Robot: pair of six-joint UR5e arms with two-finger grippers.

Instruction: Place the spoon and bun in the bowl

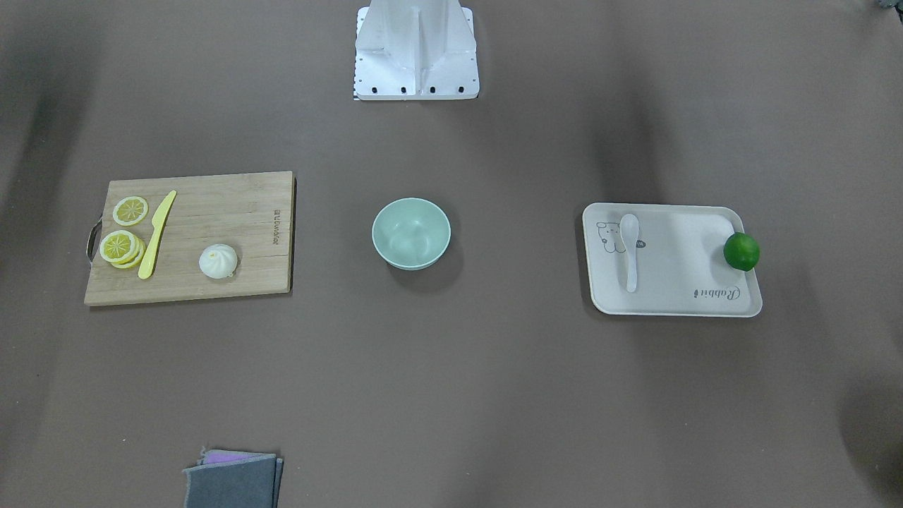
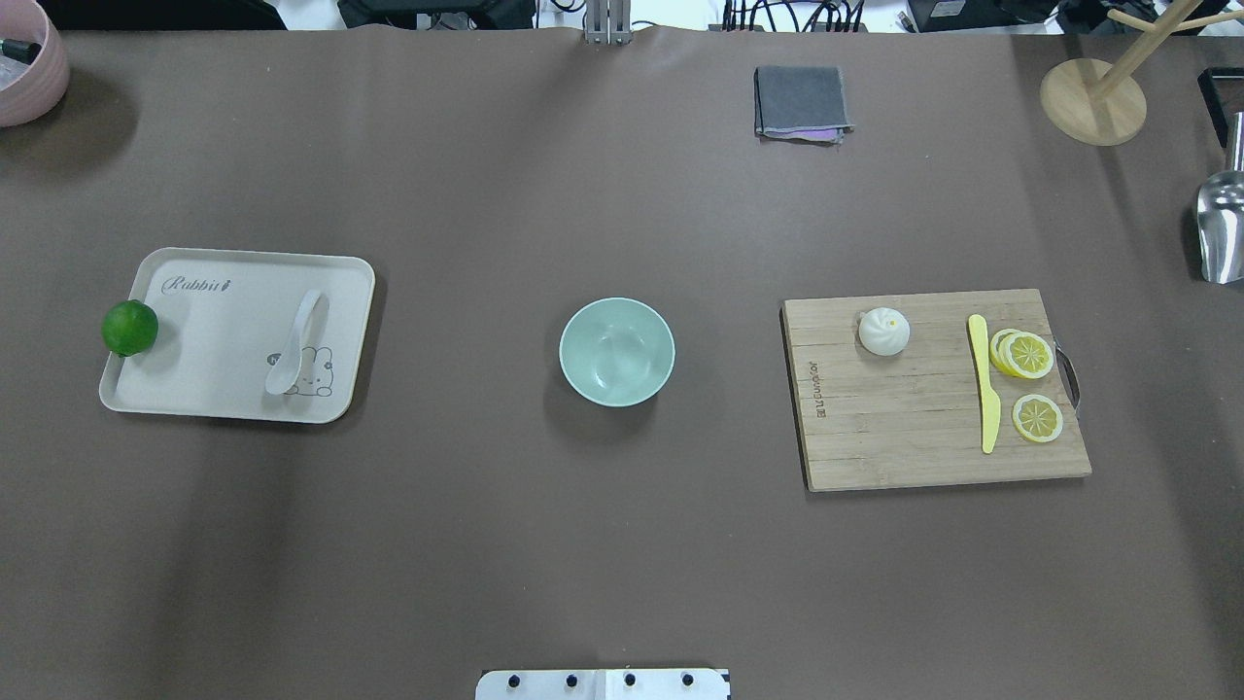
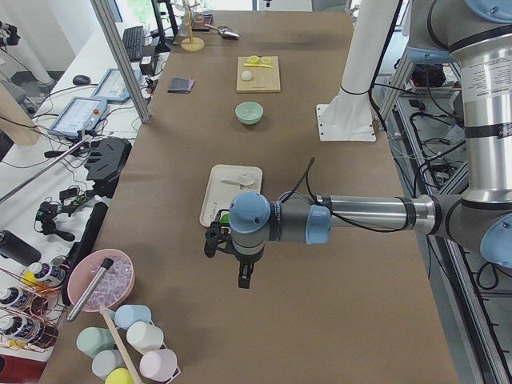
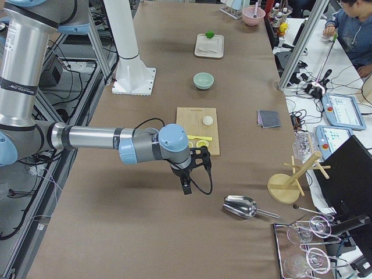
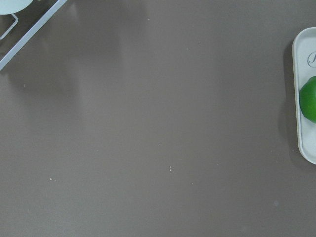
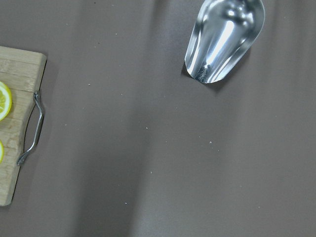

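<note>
Exterior left view shows the left gripper (image 3: 242, 276) hanging over the table just beside the tray (image 2: 214, 350). Its fingers are open. So are those of the right gripper (image 4: 186, 186), which hangs beside the wooden board (image 2: 894, 428). The spoon (image 2: 296, 340) lies on the tray, the bun (image 2: 883, 331) sits on the board, and the bowl (image 2: 616, 352) stands between them.

A knife (image 2: 986, 394) lay beside lemon slices (image 2: 1028, 355) on a wooden board (image 2: 923, 437), well apart from a cream tray (image 2: 214, 365) with a lime (image 2: 129, 328) at its rim. A folded grey cloth (image 2: 801, 101) and a metal scoop (image 2: 1221, 228) rested on the brown surface (image 2: 486, 194).
</note>
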